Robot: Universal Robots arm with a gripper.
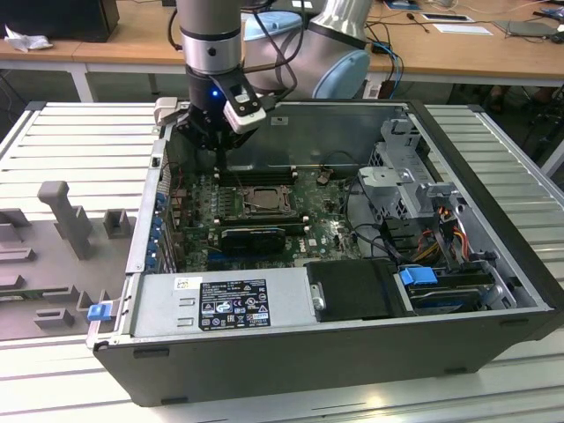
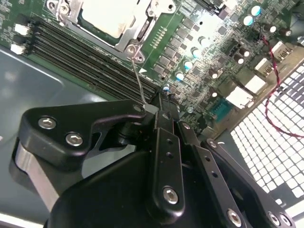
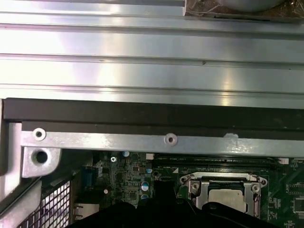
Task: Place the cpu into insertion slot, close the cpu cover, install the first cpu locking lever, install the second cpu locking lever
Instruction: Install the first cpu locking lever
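The cpu point(image 2: 107, 16) point(image 3: 227, 198), pale silvery-grey, lies flat in the insertion slot point(image 1: 264, 199) on the green board. The silvery cpu cover point(image 2: 145, 26) point(image 3: 221, 180) lies down around it as a frame. A thin wire locking lever point(image 2: 137, 78) rises from the socket's corner screw up to my fingertips. My black gripper point(image 2: 151, 107) point(image 1: 220, 145) hangs just beside the socket, over the long memory slots, with its fingers closed together on the lever's free end. In the first wrist view the gripper point(image 3: 164, 190) is a dark shape next to the socket.
Long black memory slots point(image 2: 80, 57) run between socket and case wall point(image 3: 152, 118). A black card point(image 1: 251, 236) lies in front of the socket. The power supply point(image 1: 220, 304) and drive cage point(image 1: 405, 176) bound the board. Red cables point(image 2: 273, 61) cross near the perforated rear panel.
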